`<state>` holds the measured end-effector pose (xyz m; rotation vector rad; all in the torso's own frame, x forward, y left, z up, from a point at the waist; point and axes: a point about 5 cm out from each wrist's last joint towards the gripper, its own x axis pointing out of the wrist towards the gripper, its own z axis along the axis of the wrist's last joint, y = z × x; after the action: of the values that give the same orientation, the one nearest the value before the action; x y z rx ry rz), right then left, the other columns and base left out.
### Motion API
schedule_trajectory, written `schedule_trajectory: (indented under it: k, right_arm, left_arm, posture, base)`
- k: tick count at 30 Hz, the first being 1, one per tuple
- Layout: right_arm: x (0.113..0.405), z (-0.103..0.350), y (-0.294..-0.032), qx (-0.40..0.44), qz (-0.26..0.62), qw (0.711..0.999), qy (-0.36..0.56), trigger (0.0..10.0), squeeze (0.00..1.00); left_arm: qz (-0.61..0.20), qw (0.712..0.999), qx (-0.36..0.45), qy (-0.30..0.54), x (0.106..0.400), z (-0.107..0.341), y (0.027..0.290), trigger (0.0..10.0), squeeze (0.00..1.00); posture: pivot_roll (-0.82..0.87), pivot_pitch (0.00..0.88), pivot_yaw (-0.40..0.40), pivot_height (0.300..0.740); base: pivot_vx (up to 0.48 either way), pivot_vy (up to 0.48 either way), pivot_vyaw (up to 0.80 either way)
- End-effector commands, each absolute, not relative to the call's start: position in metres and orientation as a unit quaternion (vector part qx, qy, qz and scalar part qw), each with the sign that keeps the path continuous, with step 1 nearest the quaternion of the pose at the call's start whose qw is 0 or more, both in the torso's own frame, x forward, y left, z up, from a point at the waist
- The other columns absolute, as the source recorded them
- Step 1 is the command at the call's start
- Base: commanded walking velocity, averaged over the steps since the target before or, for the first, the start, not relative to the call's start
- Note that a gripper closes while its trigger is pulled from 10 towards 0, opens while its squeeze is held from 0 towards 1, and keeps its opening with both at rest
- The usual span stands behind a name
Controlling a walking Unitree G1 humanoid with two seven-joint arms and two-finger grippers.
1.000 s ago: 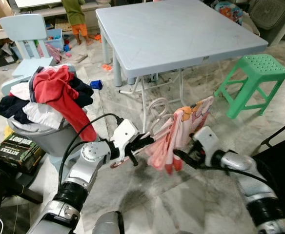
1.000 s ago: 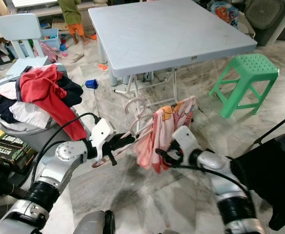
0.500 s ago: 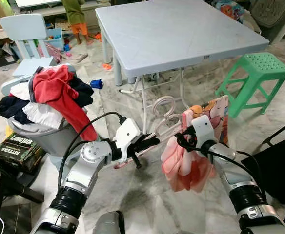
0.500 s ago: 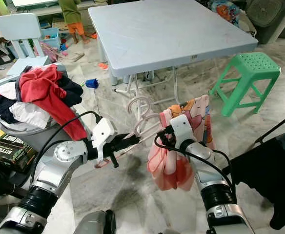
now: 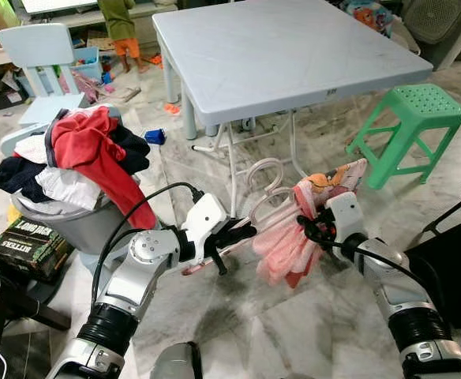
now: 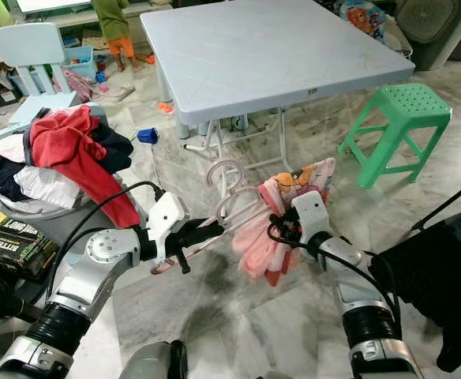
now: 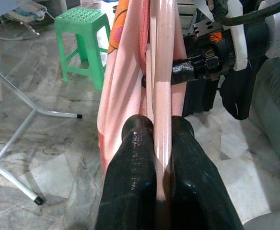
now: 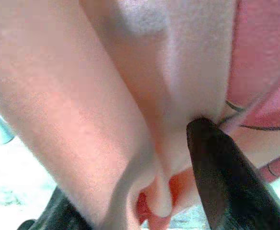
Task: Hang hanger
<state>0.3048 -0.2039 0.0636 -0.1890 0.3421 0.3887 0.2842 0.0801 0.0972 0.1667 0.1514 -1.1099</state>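
Marble floor (image 5: pixel 294 316), grey and veined, lay under everything I saw. Largest on it was the square pale blue table (image 5: pixel 286 51), smooth plastic on thick pale blue legs. Left of it stood a grey laundry basket (image 5: pixel 65 217) heaped with red, white and dark clothes (image 5: pixel 80 154), and behind that a small light blue chair (image 5: pixel 41 55). A green plastic stool (image 5: pixel 408 126) with a dotted seat stood to the right of the table. A dark box (image 5: pixel 21 245) lay on the floor beside the basket.

I held the pink hanger (image 5: pixel 250 225) low, in front of the table legs, between my two arms. It was glossy plastic with a curved hook (image 5: pixel 262 170) pointing up toward the table edge. A soft pink garment (image 5: pixel 294 237) with a cartoon print hung bunched over its right end.

My left arm was bent forward, and the left gripper (image 7: pixel 163 143) was closed tight on the hanger bar, one black finger on each side. My right arm reached inward, and the right gripper (image 5: pixel 313 229) pinched the pink cloth; its fingers (image 8: pixel 221 167) were pressed into the folds.
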Motion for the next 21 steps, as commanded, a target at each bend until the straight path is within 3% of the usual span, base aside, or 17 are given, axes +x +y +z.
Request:
schedule_trajectory:
  k: [1,14,21]
  right_arm:
    - [0.306,0.066,-0.205,-0.091,0.19,0.964,0.161,0.0,0.0]
    - [0.305,0.075,-0.213,-0.054,0.197,0.968,0.144,0.0,0.0]
    - [0.303,0.084,-0.237,-0.022,0.173,0.976,0.133,0.0,0.0]
  left_arm:
    - [-0.53,0.842,0.088,0.057,0.287,0.106,0.079,0.0,0.0]
    - [-0.525,0.841,0.114,0.065,0.287,0.1,0.083,0.0,0.0]
    - [-0.521,0.84,0.135,0.077,0.285,0.09,0.085,0.0,0.0]
  posture:
    - [-0.02,0.021,0.048,0.74]
    - [-0.02,0.025,0.044,0.74]
    - [-0.03,0.023,0.038,0.74]
  base:
    - [0.0,0.0,0.0]
    - [0.0,0.0,0.0]
    - [0.0,0.0,0.0]
